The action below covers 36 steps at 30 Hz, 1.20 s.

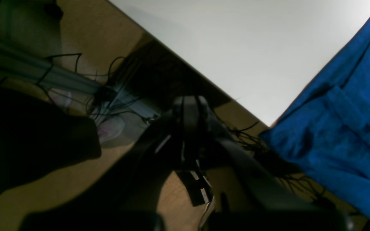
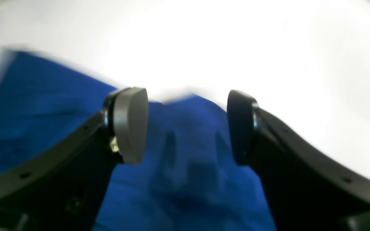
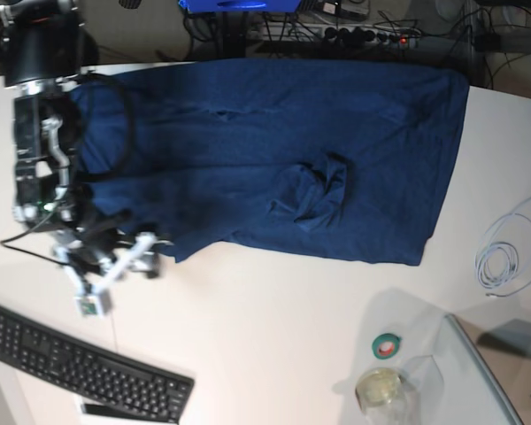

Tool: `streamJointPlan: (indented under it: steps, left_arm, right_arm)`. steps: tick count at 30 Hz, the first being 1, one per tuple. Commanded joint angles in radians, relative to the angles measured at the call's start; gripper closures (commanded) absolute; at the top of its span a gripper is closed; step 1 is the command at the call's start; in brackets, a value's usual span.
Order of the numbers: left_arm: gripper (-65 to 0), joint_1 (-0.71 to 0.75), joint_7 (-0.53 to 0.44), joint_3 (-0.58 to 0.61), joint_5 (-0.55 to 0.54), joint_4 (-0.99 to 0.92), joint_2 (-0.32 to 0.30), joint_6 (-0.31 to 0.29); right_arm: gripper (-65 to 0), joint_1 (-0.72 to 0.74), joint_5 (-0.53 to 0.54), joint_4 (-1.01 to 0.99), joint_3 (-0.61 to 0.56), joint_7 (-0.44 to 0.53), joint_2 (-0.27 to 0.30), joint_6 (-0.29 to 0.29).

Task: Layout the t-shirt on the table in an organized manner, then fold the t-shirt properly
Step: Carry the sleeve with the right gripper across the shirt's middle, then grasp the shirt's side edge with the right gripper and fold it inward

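table edge: the white table (image 3: pixel 274 328) is seen cut off at the top of the base view, with the t-shirt (image 3: pixel 274 159) run right up to that far edge; in the left wrist view the edge (image 1: pixel 204 80) is crossed diagonally and brown floor with cables is shown below it.
open room: a wide bare strip of white is left in the middle and lower middle of the base view, below the shirt's lower hem.
clutter at the edges: a black keyboard (image 3: pixel 84 372) is parked in the lower left, a coiled white cable (image 3: pixel 504 257) at the right, a roll of green tape (image 3: pixel 388 345) and a clear cup (image 3: pixel 380 390) in the lower right.
right gripper: the right gripper (image 2: pixel 186 128) is seen spread wide with nothing between its pads, blue fabric right behind it; in the base view it is found at the shirt's lower left corner.
left gripper: the left gripper (image 1: pixel 188 128) is shown dark and blurry off the table edge over the floor, and it's pressed together, nothing held.
t-shirt look: dark navy, spread flat-ish across the upper half of the base view, with a bunched fold lump (image 3: pixel 323 190) right of centre and soft wrinkles elsewhere.
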Motion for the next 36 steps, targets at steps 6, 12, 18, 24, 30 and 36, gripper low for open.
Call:
streamJointPlan:
  steps: [6,12,18,24,30,36]
  left_arm:
    - [0.0,-0.037,-0.023,0.242,-0.02,0.062,-0.083,-0.002]
    - [0.0,-0.132,-0.023,0.419,-0.02,0.082,-0.081,0.003]
    - [0.0,-0.212,-0.024,0.472,0.123,0.053,-0.017,0.0]
    - [0.0,-0.218,-0.026,0.262,0.267,0.073,0.049,-0.049]
    - [0.0,-0.166,-0.024,0.006,0.304,0.073,0.044,-0.049]
    - [0.0,-0.095,-0.026,-0.075,0.315,0.065,0.029,-0.049]
  right_arm:
    - [-36.0,0.118,0.029,-0.255,-0.027,0.053,0.106,0.074]
    - [-35.7,0.043,0.022,-0.155,-0.068,0.039,0.06,0.204]
    - [-35.6,-0.038,0.022,0.006,-0.282,0.05,-0.011,0.206]
    - [-35.9,0.063,0.022,-0.094,-0.378,0.045,-0.161,0.097]
    - [-35.9,0.21,0.022,-0.35,-0.521,0.079,-0.241,0.036]
    - [-35.7,0.263,0.022,-0.519,-0.529,0.168,-0.282,0.032]
